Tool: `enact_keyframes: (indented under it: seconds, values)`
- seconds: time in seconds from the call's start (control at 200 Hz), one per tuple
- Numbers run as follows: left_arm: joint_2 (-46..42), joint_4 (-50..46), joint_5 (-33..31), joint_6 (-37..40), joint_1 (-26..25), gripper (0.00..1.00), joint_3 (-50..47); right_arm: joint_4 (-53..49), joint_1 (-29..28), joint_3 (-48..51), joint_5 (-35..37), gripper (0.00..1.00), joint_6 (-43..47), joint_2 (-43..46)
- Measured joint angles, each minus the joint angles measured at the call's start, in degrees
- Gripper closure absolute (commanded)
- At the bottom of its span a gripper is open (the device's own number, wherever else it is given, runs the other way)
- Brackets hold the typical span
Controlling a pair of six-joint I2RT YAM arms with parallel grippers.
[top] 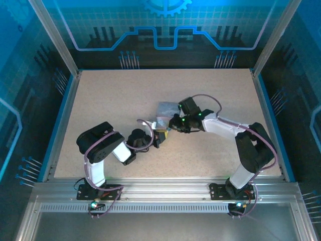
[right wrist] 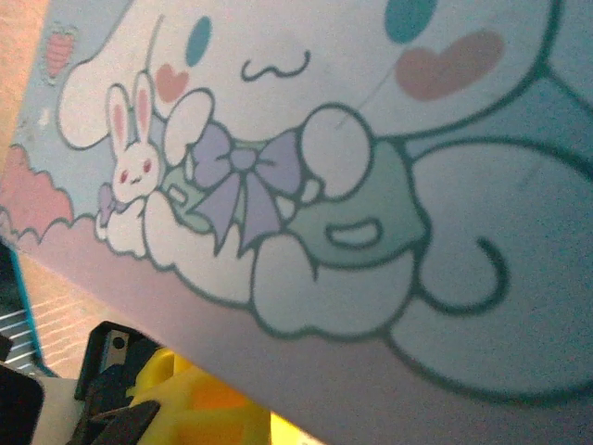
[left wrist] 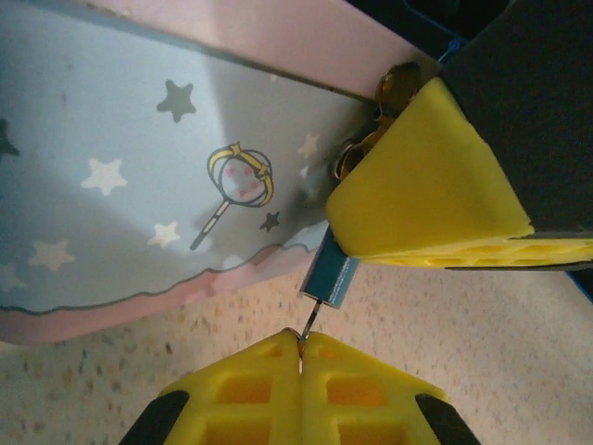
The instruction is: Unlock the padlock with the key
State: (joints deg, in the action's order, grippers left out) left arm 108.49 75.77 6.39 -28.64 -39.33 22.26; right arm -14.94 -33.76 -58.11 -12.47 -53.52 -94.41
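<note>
At the tin's (left wrist: 111,185) lower edge: left gripper (left wrist: 299,357) pinched shut on the key (left wrist: 311,322), tip at the blue padlock's (left wrist: 330,276) keyhole. Right gripper (top: 171,126) presses the padlock; grip can't be told. Judged: insertion begun, turning left.

The desk (top: 125,95) is a pale, speckled beige board, and the left wrist view shows it as a grainy, sandy surface. A blue trim (top: 59,128) runs along its left and right edges. A slotted aluminium rail (top: 165,193) lies at the near edge. 2 slanted aluminium posts (top: 52,35) rise from the far corners. Between them the back wall (top: 165,30) glows blue, printed with circuit-like lines and a gear motif (top: 166,4). The side walls (top: 20,100) are darker, with a faint grid. The light is cool and bluish.
</note>
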Motion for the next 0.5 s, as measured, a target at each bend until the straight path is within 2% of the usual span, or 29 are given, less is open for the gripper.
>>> enact_keyframes:
  seconds: [0.15, 0.335, 0.5]
  values:
    - [1.9, 0.0, -1.2, -0.1, -3.1, 1.0, -1.8, 0.6, -2.4, 3.5, 2.1, 0.85, 0.0, -0.2]
    - [1.9, 0.5, -2.7, -1.6, -3.7, 1.0, -1.9, 1.9, -3.8, 3.5, 4.4, 0.54, 0.3, -0.5]
    - [2.2, 1.3, -2.8, -3.2, -4.2, 1.0, -2.1, 3.0, -5.4, 4.0, 5.7, 0.4, 0.9, -0.2]
